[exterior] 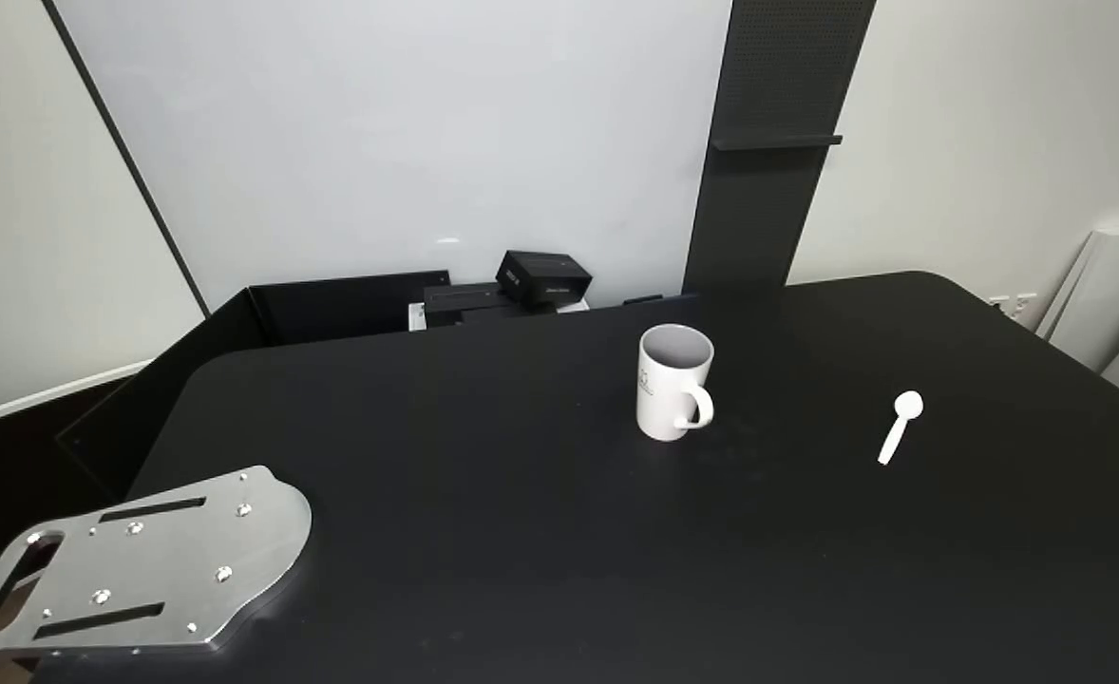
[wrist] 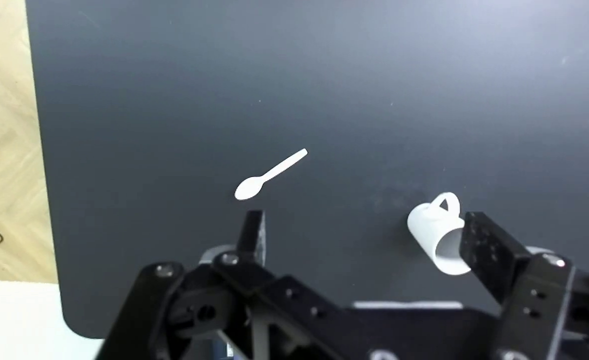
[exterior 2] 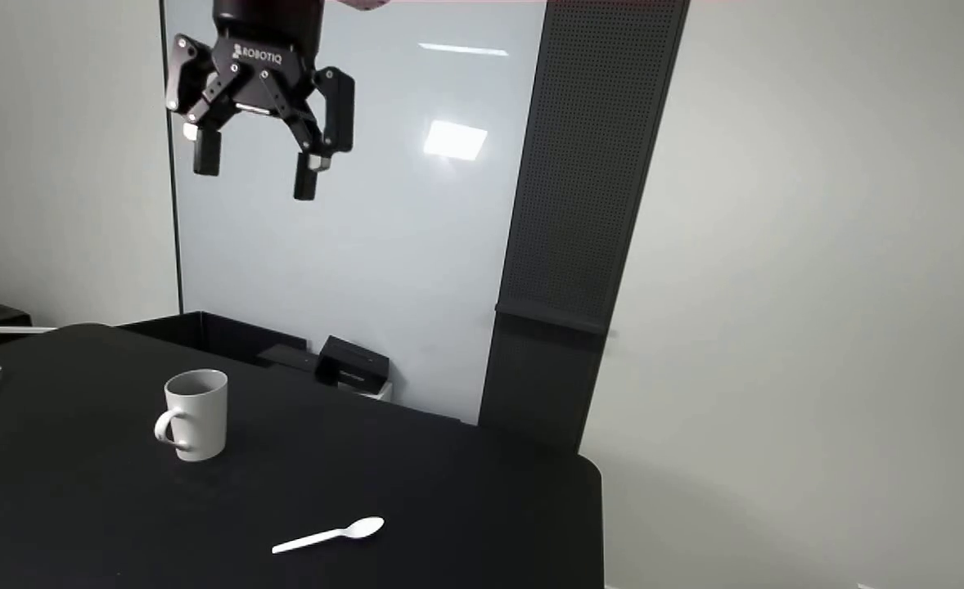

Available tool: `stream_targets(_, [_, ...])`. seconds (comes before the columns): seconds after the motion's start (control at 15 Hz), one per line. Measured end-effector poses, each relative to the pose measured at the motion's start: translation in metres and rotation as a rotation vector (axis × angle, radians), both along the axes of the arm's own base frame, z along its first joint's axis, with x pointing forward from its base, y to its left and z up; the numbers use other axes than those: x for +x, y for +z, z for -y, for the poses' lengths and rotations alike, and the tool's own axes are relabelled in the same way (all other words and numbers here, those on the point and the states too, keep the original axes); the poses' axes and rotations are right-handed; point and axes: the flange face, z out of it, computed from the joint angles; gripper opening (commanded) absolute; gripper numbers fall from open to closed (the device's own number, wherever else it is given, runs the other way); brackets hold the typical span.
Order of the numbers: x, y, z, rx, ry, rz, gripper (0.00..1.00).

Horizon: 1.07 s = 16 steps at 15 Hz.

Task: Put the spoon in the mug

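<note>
**Nothing ticked off here yet, by my reckoning**

So I'm standing here, and in an exterior view the mug is upright near the back edge of the bench. The spoon lies flat, well apart from it, bowl roughly toward the closest rounded corner.

In an exterior view the gripper hangs high above the bench, spread wide, nothing held.

In the wrist view the spoon sits between the mug and the bench's side edge. I'd say it's all left: reach down, pick up, carry over, drop in.
</note>
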Motion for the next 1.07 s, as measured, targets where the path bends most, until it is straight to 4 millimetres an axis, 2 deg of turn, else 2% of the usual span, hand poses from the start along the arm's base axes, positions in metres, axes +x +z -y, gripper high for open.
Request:
stream_targets(0.53, [0.042, -0.027, 0.029, 0.019, -0.348, 0.168, 1.0])
stream_targets(0.8, [0.058, -0.046, 0.044, -0.069, -0.508, 0.24, 1.0])
stream_targets(1.07, [0.064, -0.07, 0.044, -0.204, -0.657, 0.247, 1.0])
